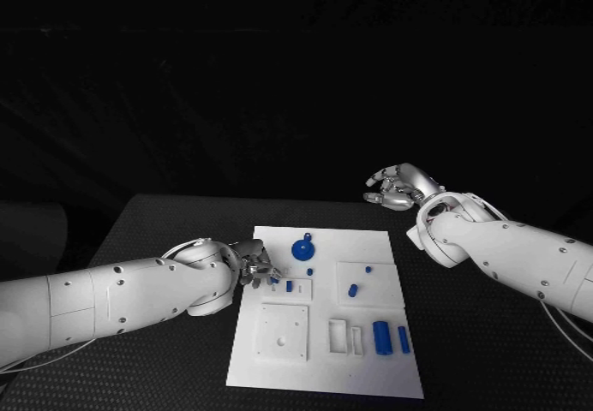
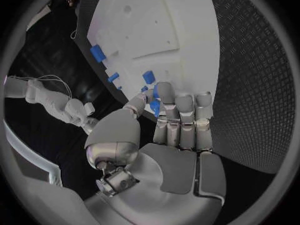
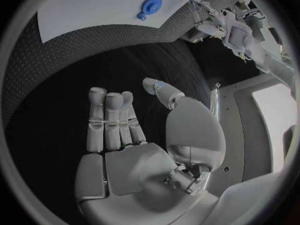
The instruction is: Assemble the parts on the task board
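The white task board (image 1: 324, 364) lies in the middle of the table. On it are a round blue disc (image 1: 302, 249), two blue cylinders (image 1: 380, 334) lying flat and several smaller blue pieces (image 1: 352, 290). My left hand (image 1: 254, 264) is at the board's left edge. In the left wrist view, its thumb and a finger pinch a small blue part (image 2: 154, 106) just above the board (image 2: 162, 30). My right hand (image 1: 402, 187) hangs past the board's far right corner, beyond the table's far edge. Its fingers (image 3: 112, 120) are partly bent, its thumb is apart, and it holds nothing.
Raised white blocks and slots (image 1: 282, 332) take up the board's near half. Black textured table (image 1: 148, 223) surrounds the board on all sides. The right wrist view shows the blue disc (image 3: 150, 6) and my left hand (image 3: 215, 22) across the board.
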Robot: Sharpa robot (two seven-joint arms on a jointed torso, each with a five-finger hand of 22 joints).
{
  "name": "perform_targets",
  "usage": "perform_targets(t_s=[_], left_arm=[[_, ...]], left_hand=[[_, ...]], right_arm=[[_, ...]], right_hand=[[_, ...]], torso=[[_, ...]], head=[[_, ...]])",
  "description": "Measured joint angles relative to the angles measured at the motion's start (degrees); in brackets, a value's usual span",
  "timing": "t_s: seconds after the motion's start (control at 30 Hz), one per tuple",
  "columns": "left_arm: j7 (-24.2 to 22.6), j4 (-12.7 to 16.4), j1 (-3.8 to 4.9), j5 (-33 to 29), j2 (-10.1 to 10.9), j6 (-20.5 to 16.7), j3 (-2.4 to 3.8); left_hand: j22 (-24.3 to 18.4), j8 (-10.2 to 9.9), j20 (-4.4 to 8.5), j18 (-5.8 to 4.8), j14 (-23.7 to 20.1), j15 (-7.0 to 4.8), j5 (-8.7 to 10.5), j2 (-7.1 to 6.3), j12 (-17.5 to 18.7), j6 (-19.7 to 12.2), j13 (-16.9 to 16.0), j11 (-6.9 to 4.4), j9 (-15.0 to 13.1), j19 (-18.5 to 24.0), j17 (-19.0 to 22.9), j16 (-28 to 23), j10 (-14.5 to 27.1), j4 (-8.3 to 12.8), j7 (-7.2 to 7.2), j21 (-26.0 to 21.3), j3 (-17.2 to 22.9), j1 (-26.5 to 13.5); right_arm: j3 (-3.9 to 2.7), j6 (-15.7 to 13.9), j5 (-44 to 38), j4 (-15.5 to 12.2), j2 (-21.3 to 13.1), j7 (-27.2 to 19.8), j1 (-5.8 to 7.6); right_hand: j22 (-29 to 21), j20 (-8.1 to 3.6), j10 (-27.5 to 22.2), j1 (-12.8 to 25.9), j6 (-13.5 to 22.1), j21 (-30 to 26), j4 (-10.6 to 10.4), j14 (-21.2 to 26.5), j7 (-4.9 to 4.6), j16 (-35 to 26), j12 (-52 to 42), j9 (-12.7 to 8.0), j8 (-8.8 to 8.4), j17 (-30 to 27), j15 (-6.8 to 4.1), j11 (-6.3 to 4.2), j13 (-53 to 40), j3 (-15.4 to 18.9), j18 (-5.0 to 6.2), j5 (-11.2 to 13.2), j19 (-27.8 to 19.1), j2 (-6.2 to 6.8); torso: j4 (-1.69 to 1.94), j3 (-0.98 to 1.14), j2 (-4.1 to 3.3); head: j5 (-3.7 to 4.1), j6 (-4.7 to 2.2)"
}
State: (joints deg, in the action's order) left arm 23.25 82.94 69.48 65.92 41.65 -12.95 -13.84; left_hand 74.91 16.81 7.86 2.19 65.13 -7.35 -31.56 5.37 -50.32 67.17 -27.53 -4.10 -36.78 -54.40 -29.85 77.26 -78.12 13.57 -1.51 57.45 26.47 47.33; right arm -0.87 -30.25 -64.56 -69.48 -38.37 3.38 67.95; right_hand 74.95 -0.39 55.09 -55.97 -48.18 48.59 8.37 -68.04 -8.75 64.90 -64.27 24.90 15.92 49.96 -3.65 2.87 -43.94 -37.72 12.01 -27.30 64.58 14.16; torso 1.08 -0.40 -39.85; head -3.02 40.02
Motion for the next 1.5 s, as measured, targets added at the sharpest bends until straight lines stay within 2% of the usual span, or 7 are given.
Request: perform_targets(t_s=[0.13, 0.23, 0.5, 1.5], left_arm=[[0.1, -0.4, -0.65, 0.8, -0.3, 0.0, -0.01], [0.1, -0.5, -0.82, 1.3, -0.5, 0.0, -0.02], [0.4, -0.8, -0.94, 2.3, -0.5, 0.1, -0.01], [1.0, -0.6, -1.11, 3.4, -0.3, 2.1, 0.00]], left_hand=[[0.0, 0.1, 0.00, 0.00, 0.0, 0.01, -0.04, 0.00, 0.0, 0.0, 0.0, 0.00, 0.0, 0.0, -0.1, 0.0, 0.0, 0.0, 0.05, 0.2, 0.0, 0.0], [0.0, 0.2, 0.00, 0.00, 0.1, 0.09, -0.34, -0.06, 0.0, 0.1, -0.1, -0.01, 0.0, 0.0, -0.1, 0.0, 0.0, 0.0, 0.08, 0.2, 0.0, 0.1], [0.0, 0.2, 0.00, 0.00, 0.3, 0.08, -0.35, -0.06, 0.0, 0.3, -0.1, -0.08, 0.0, 0.0, -0.1, 0.0, -0.3, 0.1, -0.06, 0.2, 0.0, 0.1], [0.0, 0.2, 0.01, -0.01, 0.8, 0.19, -1.02, -0.05, 0.0, 0.5, -0.3, -0.02, 0.0, -0.4, -0.2, 0.2, -0.6, 0.0, 0.09, 0.4, 0.0, 0.1]], right_arm=[[0.00, 0.0, 0.0, 0.0, 0.0, 0.0, 0.00], [0.00, 0.0, 0.0, 0.0, -0.1, 0.0, 0.00], [0.00, 0.0, 0.0, 0.0, -0.2, 0.0, 0.00], [0.00, 0.0, 0.0, 0.0, -0.2, 0.0, 0.00]], right_hand=[[0.0, 0.00, 0.0, 0.0, -0.1, 0.0, 0.0, 0.0, 0.07, 0.0, 0.0, 0.0, 0.00, 0.0, 0.00, 0.00, 0.0, 0.0, 0.00, 0.0, 0.0, 0.00], [0.0, 0.00, 0.0, 0.0, -0.1, 0.0, 0.0, 0.0, 0.07, 0.0, 0.0, 0.0, 0.00, 0.0, 0.00, 0.00, 0.1, 0.0, 0.00, 0.0, 0.0, 0.00], [0.0, 0.00, 0.0, 0.0, -0.2, 0.0, 0.0, 0.0, -0.04, 0.0, 0.0, 0.0, 0.00, 0.0, 0.00, 0.00, 0.1, 0.0, 0.00, 0.0, 0.0, 0.00], [0.0, 0.00, -0.2, 0.0, -0.1, 0.0, 0.0, 0.0, -0.14, 0.0, -0.2, 0.0, 0.00, 0.0, 0.00, -0.21, 0.2, 0.0, 0.00, -0.2, 0.0, 0.01]], torso=[[-0.03, 0.02, -0.03], [-0.04, 0.02, -0.03], [-0.03, 0.07, -0.03], [-0.01, 0.03, -0.01]], head=[[0.05, 0.10], [0.12, 0.14], [0.14, 0.25], [0.10, 0.44]])
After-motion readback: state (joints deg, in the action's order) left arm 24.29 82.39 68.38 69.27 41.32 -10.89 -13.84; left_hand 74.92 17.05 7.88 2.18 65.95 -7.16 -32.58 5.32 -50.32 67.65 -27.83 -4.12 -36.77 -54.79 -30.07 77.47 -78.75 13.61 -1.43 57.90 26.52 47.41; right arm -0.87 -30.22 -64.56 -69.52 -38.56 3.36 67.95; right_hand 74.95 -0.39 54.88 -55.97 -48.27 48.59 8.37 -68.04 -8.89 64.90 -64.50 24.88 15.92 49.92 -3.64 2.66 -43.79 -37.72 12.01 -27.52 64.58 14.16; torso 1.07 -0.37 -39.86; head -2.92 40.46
